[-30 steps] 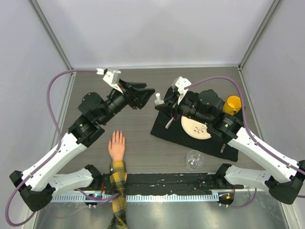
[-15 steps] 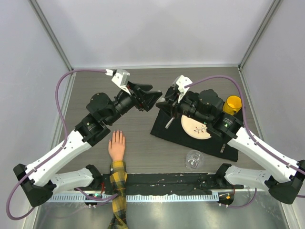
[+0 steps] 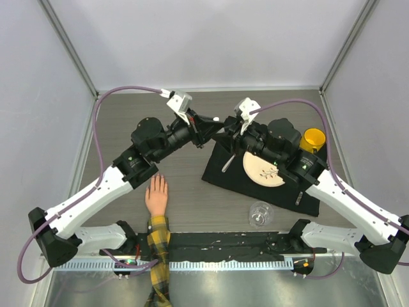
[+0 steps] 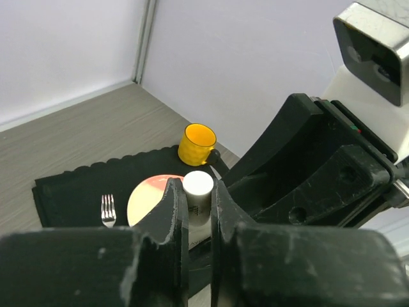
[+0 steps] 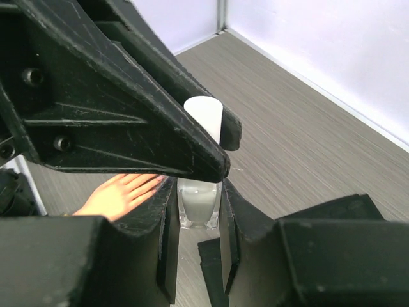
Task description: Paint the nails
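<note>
Evidently an uncapping hold: right gripper (image 5: 199, 220) clenched on the nail-polish bottle (image 5: 199, 203), steadying it; left gripper (image 4: 197, 199) pinching its white cap (image 4: 197, 184), presumably to unscrew; nails (image 3: 156, 179) well apart, on the fake hand (image 3: 156, 199) near the left arm's base.

Peach, plaid and yellow against black and grey-brown

The fake hand (image 3: 156, 195) is peach and its sleeve (image 3: 158, 246) is yellow-and-black plaid; the tabletop (image 3: 185, 204) is grey-brown wood grain. The mat (image 3: 220, 182) is black, the plate (image 3: 263, 173) cream with a dark sprig pattern, the fork (image 4: 108, 210) silver, the cup (image 3: 312, 139) bright yellow. The bottle (image 5: 199, 206) is clear with white inside, its cap (image 4: 197, 185) white. The left pincer (image 4: 197, 192) and right pincer (image 5: 198, 192) are black; the left arm (image 3: 83, 204) and right arm (image 3: 345, 195) are white and black.
</note>
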Robot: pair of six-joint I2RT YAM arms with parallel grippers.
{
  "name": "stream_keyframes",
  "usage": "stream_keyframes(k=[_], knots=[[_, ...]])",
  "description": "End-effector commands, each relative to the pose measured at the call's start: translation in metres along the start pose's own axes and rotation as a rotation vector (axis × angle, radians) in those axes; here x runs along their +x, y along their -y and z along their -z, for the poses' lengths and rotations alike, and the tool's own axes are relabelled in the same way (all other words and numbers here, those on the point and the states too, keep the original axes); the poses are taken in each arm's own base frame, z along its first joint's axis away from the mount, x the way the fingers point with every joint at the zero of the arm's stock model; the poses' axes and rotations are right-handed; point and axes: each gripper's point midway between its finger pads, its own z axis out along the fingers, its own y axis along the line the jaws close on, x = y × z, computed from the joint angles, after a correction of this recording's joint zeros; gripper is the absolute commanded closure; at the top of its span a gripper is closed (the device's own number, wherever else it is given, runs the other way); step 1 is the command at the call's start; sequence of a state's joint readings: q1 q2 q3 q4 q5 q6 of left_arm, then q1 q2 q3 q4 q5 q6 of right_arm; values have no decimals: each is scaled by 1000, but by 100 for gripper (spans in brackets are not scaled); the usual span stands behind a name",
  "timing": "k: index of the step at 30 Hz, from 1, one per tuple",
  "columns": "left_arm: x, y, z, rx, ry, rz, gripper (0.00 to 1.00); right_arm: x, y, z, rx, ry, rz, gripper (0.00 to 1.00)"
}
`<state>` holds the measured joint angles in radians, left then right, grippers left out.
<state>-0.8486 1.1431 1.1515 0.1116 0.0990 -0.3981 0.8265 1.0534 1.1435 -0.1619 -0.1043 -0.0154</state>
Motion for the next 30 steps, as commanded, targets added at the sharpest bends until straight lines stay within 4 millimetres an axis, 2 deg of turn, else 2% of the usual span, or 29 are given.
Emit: stream_keyframes(k=[1,2,3,4,5,6,7,8,9,10,11,12,13,14,15,16,20,22,23,24,25,26,27,28,29,30], knots=[[-4,29,-7,165,-36,-12,100,-54,-12,12,-47,144,8,100],[1,50,-1,295,-84,-19,100,-55,-14,14,-57,148,10,100],[7,48,-2,347,-124,-21,100,-53,-17,15,-75,149,14,100],[1,56,2,419,-142,-18,100,-57,-28,23,-140,169,39,100],[9,77,21,605,-219,-8,100,-56,-40,27,-209,172,61,100],[5,69,26,647,-239,3,100,-50,-52,31,-284,170,85,100],[7,70,33,715,-288,44,100,-48,-67,37,-376,173,121,100],[9,69,41,770,-327,80,100,-39,-103,53,-615,164,137,100],[2,76,62,941,-324,5,100,-35,-116,59,-708,153,129,100],[10,72,67,983,-349,21,100,-34,-127,64,-789,142,103,100],[6,75,74,1002,-388,82,100,-25,-136,62,-876,93,51,100],[6,77,81,1057,-389,21,100,-25,-140,64,-903,70,20,100],[4,76,80,1060,-401,27,100,-22,-140,62,-902,61,9,100],[6,70,74,1048,-412,42,100,-28,-135,58,-849,96,14,100],[4,66,69,1028,-408,57,100,-20,-130,55,-812,91,10,100],[1,63,63,1015,-401,65,100,-20,-126,54,-778,100,17,100],[-15,43,49,881,-313,101,100,-24,-96,41,-560,119,18,100],[-16,24,38,753,-272,146,78,-25,-76,34,-435,113,19,100],[-25,18,40,692,-239,132,70,-23,-70,32,-395,94,10,100],[-28,11,38,649,-192,34,46,-23,-56,27,-312,85,3,100],[-19,-8,33,501,-221,92,37,-21,-51,26,-277,75,-2,100],[-30,-4,43,461,-187,26,34,-17,-43,25,-229,57,-8,100],[-32,-6,46,435,-166,-55,31,-15,-33,23,-171,48,-12,100],[-36,-7,49,403,-151,-78,30,-12,-30,22,-158,41,-13,100],[-38,-16,51,316,-140,-84,29,-8,-28,22,-151,32,7,100],[-49,-12,60,287,-98,-112,26,-7,-27,22,-145,29,10,100]])
